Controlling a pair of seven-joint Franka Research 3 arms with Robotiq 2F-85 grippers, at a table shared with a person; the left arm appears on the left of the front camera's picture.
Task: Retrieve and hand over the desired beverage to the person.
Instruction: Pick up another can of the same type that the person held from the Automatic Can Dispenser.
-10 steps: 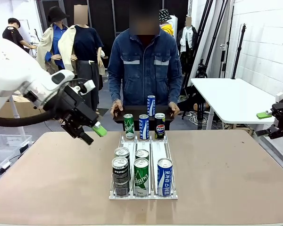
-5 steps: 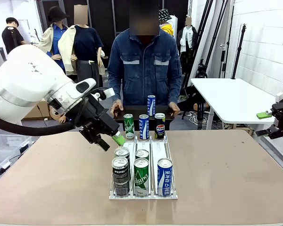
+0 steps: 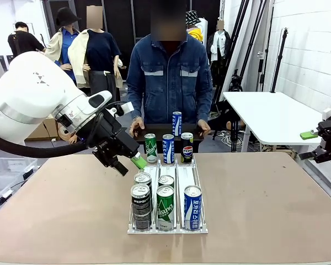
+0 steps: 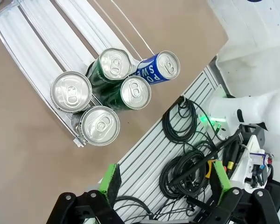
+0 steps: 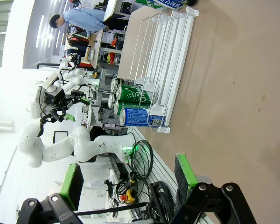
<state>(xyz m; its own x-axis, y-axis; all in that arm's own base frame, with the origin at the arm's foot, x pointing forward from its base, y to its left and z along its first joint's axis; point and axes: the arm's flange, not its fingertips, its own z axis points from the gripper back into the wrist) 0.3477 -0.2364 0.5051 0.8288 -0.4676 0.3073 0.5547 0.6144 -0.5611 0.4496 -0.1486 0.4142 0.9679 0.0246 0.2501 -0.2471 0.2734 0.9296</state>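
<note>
five cans are packed at the rack's near end; three stand at the far end and one on the tray held by the person. left gripper is held over the rack's far left and right gripper by the table's right edge, each with jaws apart.

Right tool pads spread wide, facing brown table; clear rack holds green can, blue can.

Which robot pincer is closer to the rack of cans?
Left. The left pincer hovers close to the rack, on its left; the right pincer sits past the table edge.
</note>
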